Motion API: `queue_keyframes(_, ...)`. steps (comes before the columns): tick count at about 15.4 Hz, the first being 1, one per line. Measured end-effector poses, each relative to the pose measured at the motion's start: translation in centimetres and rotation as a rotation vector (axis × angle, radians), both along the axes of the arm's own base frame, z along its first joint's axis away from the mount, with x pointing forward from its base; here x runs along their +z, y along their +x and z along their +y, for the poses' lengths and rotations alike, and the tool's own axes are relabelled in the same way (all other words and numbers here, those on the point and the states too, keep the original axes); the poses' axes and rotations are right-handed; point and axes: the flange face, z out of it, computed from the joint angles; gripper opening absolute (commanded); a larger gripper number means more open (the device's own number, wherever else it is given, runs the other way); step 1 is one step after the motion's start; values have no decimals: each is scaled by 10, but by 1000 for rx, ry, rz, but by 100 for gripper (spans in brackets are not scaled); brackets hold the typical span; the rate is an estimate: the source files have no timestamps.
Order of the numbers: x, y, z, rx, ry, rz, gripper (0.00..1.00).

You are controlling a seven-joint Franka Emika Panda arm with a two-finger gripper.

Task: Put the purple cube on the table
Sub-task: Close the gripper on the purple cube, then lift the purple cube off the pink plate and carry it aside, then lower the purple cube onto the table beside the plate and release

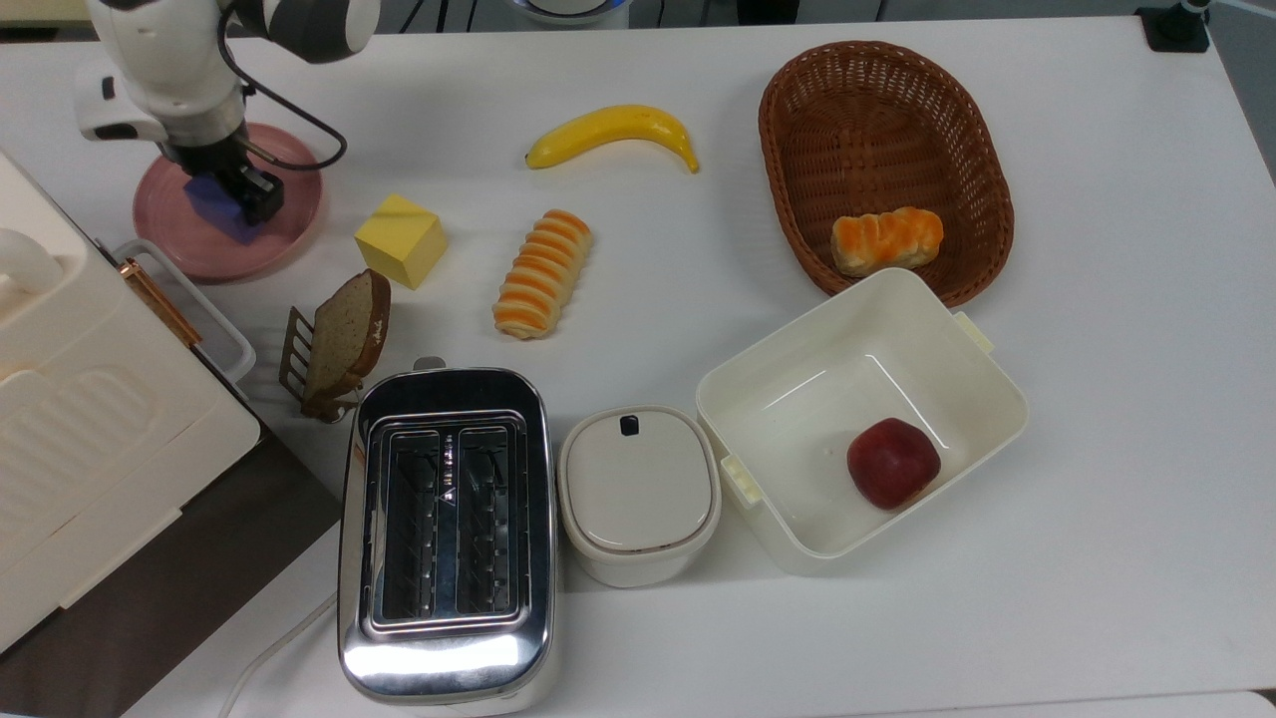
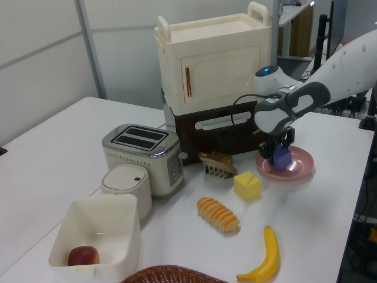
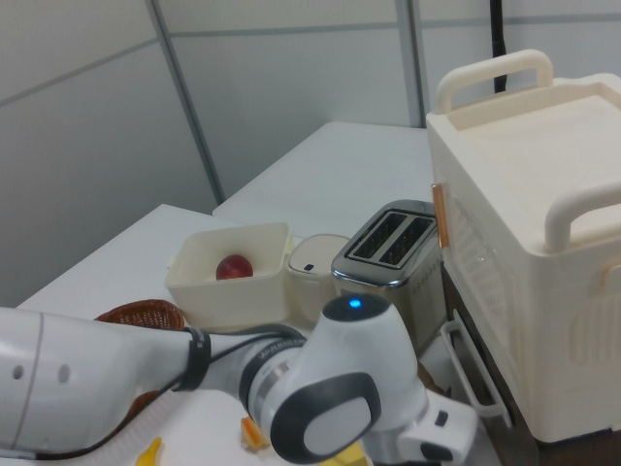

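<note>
The purple cube [image 1: 211, 204] is over the round pink plate [image 1: 274, 239] at the top view's upper left, mostly hidden under the arm's wrist. My gripper [image 1: 235, 191] points down with its fingers closed on the cube's sides. In the left view the purple cube [image 2: 283, 158] sits between the fingers of the gripper [image 2: 277, 155], at or just above the pink plate [image 2: 300, 171]. The white table [image 1: 1097, 299] spreads all around the plate.
A yellow cube [image 1: 401, 240] and a bread slice on a rack [image 1: 344, 339] lie near the plate. A cream cabinet [image 1: 70, 399] borders the top view's left. Farther off are a toaster [image 1: 446, 534], striped roll [image 1: 542, 272], banana [image 1: 610, 132], basket [image 1: 882, 160] and white bin [image 1: 862, 419].
</note>
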Motion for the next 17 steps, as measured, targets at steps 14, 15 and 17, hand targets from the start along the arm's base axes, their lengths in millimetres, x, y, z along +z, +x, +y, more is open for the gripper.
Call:
queue_keyframes(14, 108, 10, 188, 143, 58, 37, 15)
queue_keyframes(15, 103, 11, 203, 158, 59, 46, 15)
queue_keyframes(17, 93, 8, 226, 182, 62, 73, 15)
